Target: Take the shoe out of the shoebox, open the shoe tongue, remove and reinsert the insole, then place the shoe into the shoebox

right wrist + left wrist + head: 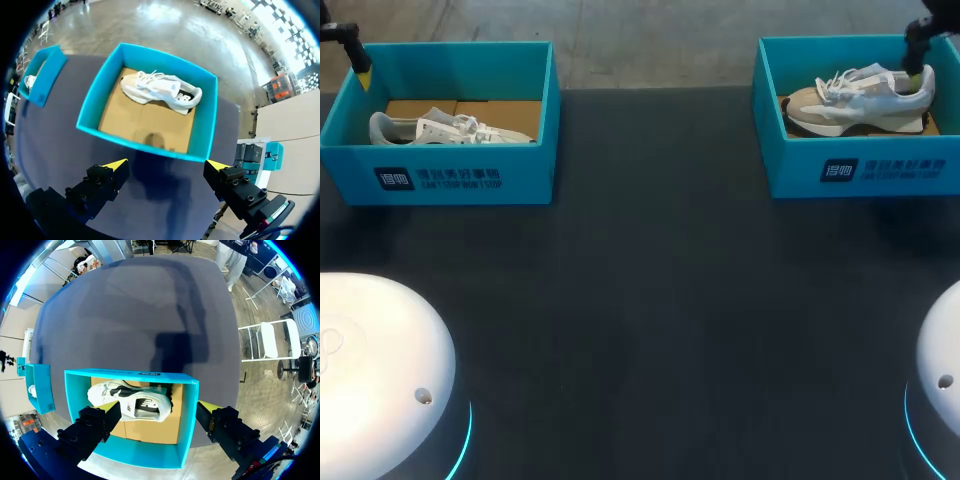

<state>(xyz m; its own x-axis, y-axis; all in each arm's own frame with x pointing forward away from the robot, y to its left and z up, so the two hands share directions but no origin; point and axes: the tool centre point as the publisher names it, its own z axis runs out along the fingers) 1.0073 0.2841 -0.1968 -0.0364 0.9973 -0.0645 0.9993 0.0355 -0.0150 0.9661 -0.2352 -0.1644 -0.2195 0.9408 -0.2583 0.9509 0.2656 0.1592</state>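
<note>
Two open blue shoeboxes stand at the table's far side. The left shoebox [460, 178] holds a white shoe [445, 128] lying on its side. The right shoebox [865, 170] holds a white and beige shoe [860, 98]. My left gripper [358, 58] hangs open above the left box's far left corner. In the left wrist view the left gripper [159, 415] is over that box [187, 415] and its shoe [131, 402]. My right gripper [918, 62] hangs open over the right box's far right corner. From its wrist view, the right gripper [166, 165] is above the box's near wall [145, 145], with the shoe [162, 89] ahead.
The dark table [650, 320] stretches between the boxes and my arms' white bases [375, 365] at the near corners. Each wrist view also shows the other shoebox [40, 390] off to one side [42, 72].
</note>
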